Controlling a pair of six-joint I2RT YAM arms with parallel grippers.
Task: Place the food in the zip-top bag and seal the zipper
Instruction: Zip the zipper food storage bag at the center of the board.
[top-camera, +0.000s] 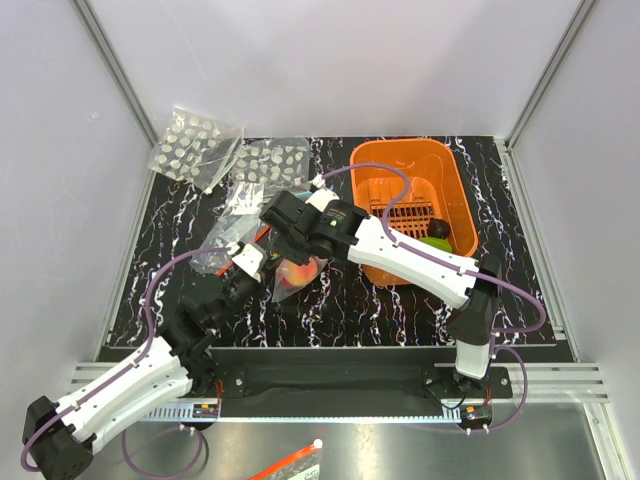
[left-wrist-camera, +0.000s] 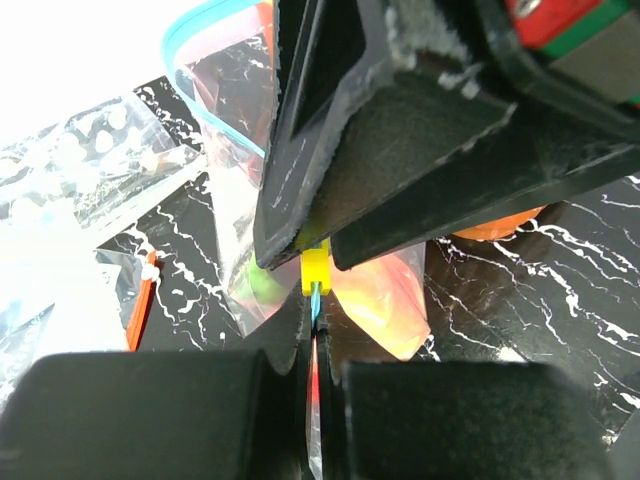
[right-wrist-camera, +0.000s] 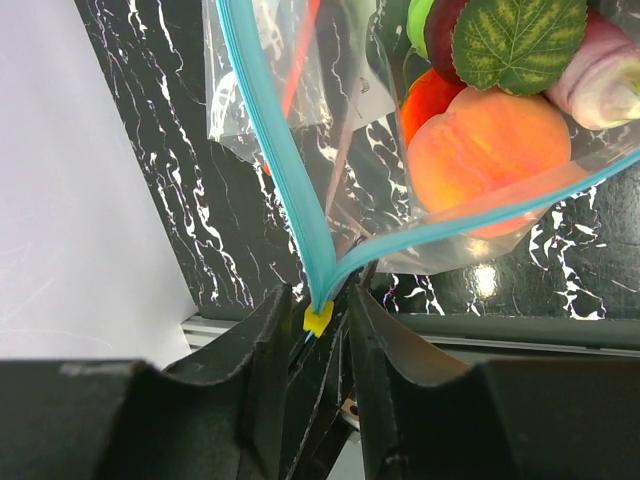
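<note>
Zip-top bag (right-wrist-camera: 262, 70): one, mouth open, held over the counter (right-wrist-camera: 140, 110). Left tool (left-wrist-camera: 312, 350) pinches its zipper (right-wrist-camera: 285, 170) at one corner; right tool is part open around the same corner. Five food (right-wrist-camera: 490, 150) pieces lie inside.

Bright even light; left wrist view overexposed upper-left, foreground blurred.

1. The bag (right-wrist-camera: 350, 200) was thin clear plastic film, shiny and creased.
2. The zipper (right-wrist-camera: 268, 130) was smooth teal plastic.
3. The food (right-wrist-camera: 490, 150) looked glossy and smooth, and its leaf (right-wrist-camera: 520, 35) matt and veined.
4. The table (right-wrist-camera: 165, 100) was glossy black marbling.
5. The basket (top-camera: 452, 195) was smooth orange plastic.
</note>
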